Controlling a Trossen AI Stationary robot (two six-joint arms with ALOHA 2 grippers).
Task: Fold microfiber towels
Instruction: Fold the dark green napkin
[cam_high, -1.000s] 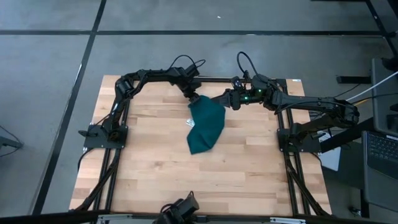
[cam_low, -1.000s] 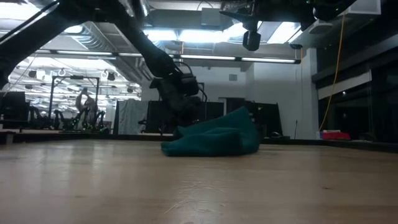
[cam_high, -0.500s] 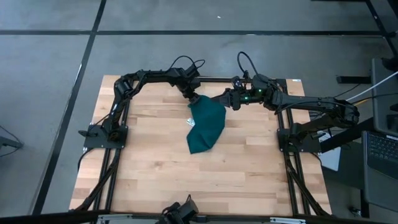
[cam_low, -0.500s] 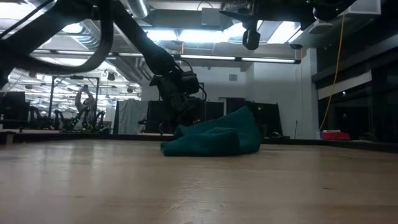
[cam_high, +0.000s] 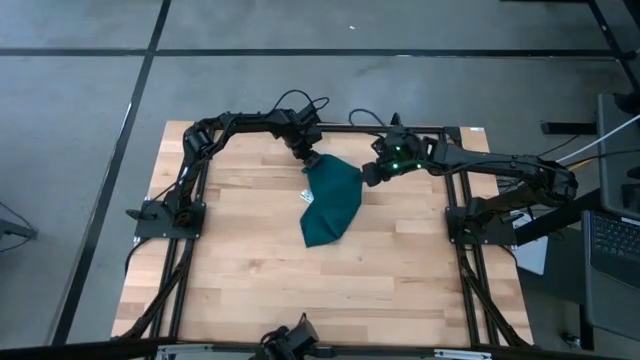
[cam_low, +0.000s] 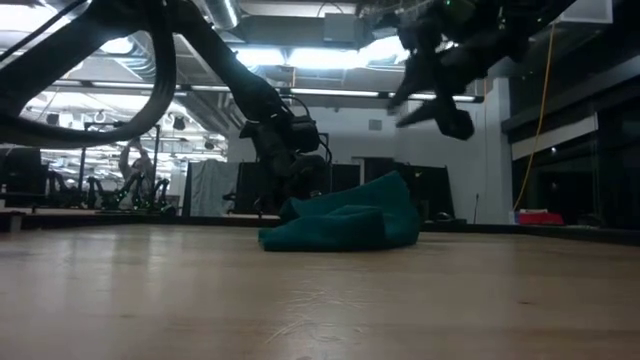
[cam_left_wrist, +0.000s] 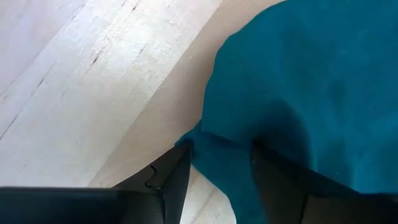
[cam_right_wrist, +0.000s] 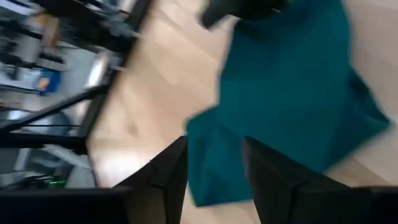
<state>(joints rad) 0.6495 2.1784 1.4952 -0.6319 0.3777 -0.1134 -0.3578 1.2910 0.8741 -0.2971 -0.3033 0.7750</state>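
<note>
Left gripper (cam_left_wrist: 217, 171) fingers pinch the towel (cam_high: 330, 203); right gripper (cam_high: 368, 175) fingers spread, holding nothing.

Wooden table (cam_high: 250, 270), laptop (cam_high: 612, 240)

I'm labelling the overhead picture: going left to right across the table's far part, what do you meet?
Left gripper at the teal towel's corner → teal towel → right gripper, open, just past the towel's right edge.

Towel (cam_high: 330, 204) on table (cam_high: 250, 270); left tool (cam_high: 309, 159) behind; right tool (cam_high: 368, 174) beside.
</note>
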